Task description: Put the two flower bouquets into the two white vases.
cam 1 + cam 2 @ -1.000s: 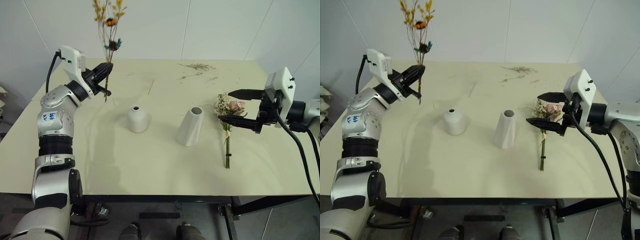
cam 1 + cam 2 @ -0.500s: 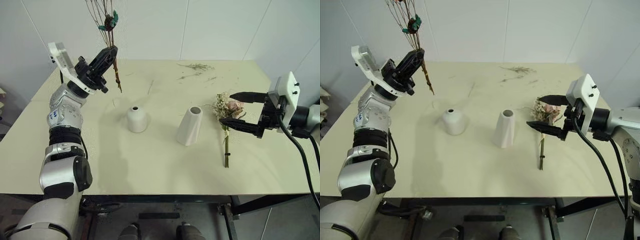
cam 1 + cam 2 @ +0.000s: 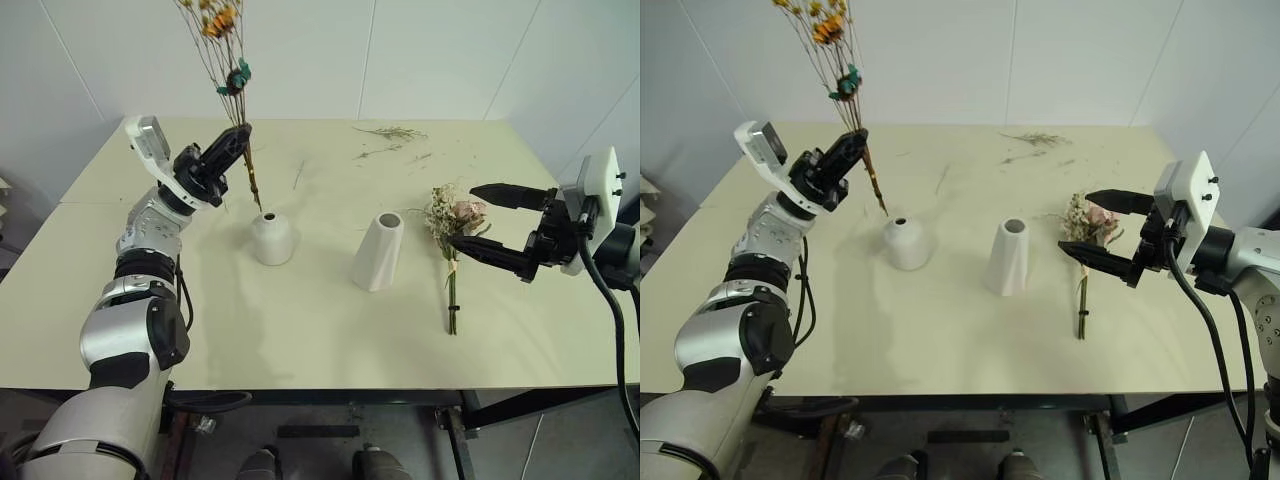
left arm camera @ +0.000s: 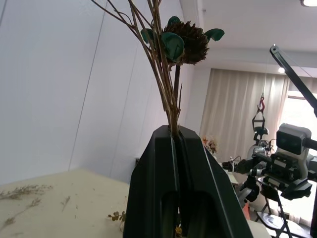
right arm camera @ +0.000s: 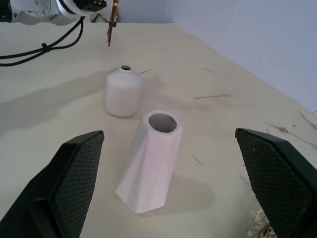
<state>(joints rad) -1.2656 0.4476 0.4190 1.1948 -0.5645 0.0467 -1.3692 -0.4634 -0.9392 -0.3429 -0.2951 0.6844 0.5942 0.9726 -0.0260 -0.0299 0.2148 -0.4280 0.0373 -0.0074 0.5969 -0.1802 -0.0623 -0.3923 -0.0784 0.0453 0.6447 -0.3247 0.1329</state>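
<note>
Holding the yellow sprig (image 3: 228, 75) pinched tight in your left gripper (image 3: 240, 139), line its stem tips up over the round vase's (image 3: 272, 238) narrow neck before lowering, while your right gripper (image 3: 497, 222) waits wide open and empty above the table near the fuller bunch (image 3: 455, 222) lying beside the tall vase (image 3: 379, 252)

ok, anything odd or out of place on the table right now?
Mostly tidy. Loose dried twigs and scraps lie scattered on the table toward its far edge. The fuller bouquet lies flat, not yet in a vase. Both the round vase and the tapered vase stand upright and undamaged.
</note>
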